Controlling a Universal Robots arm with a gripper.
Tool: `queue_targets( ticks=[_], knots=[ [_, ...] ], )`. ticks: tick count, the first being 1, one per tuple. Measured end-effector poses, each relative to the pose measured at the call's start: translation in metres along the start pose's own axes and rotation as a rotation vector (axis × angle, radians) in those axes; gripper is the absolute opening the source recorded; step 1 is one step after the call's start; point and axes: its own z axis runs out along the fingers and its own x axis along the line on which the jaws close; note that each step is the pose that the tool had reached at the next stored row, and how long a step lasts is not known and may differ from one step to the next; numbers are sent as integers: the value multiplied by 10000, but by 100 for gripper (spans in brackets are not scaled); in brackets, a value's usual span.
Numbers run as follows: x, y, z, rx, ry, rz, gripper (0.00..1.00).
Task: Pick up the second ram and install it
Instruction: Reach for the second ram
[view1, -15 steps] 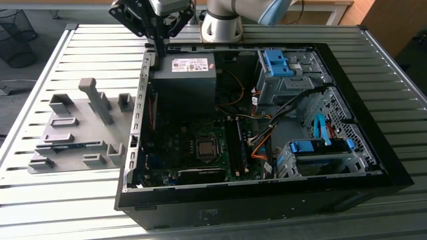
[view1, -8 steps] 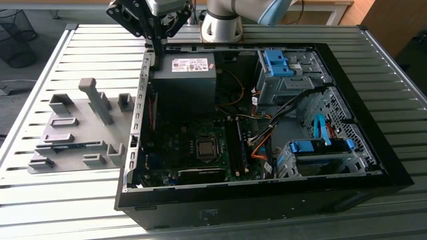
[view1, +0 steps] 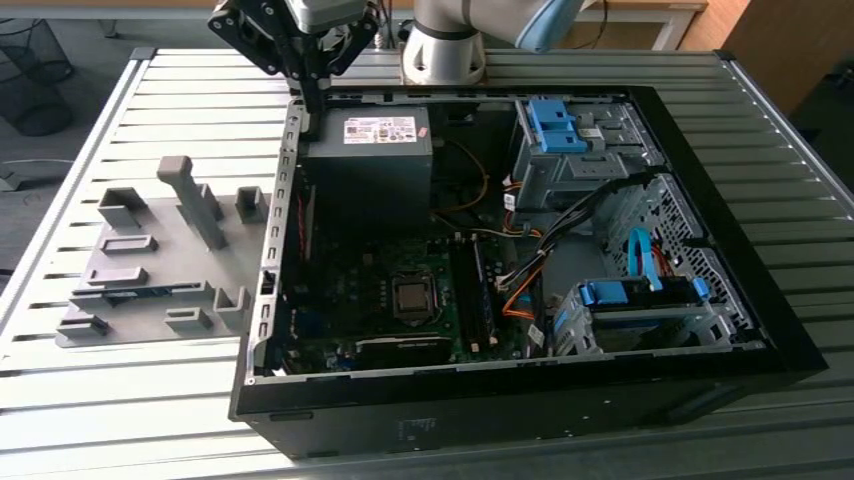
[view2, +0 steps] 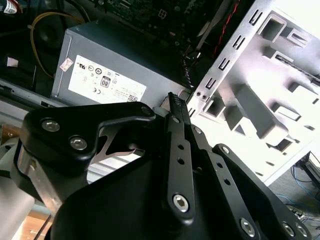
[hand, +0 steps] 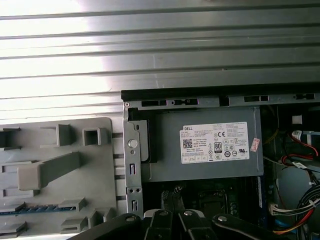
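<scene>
The second ram is a thin blue stick lying on edge in a slot of the grey holder plate; in the exterior view the second ram sits near the plate's front. My gripper hangs over the back left corner of the open computer case, above the case wall beside the power supply. It is well behind the ram and apart from it. In the second wrist view the gripper has its black fingers pressed together with nothing between them. Their bases show in the first wrist view.
The grey holder plate carries several upright blocks, one a tall post. Inside the case are the motherboard, orange and black cables and blue drive-bay clips. The slatted metal table extends around the case.
</scene>
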Motion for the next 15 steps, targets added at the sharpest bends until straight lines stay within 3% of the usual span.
queue_targets(
  ticks=[15],
  knots=[
    [60, -5, 9, 0, 7, 0, 11]
  ],
)
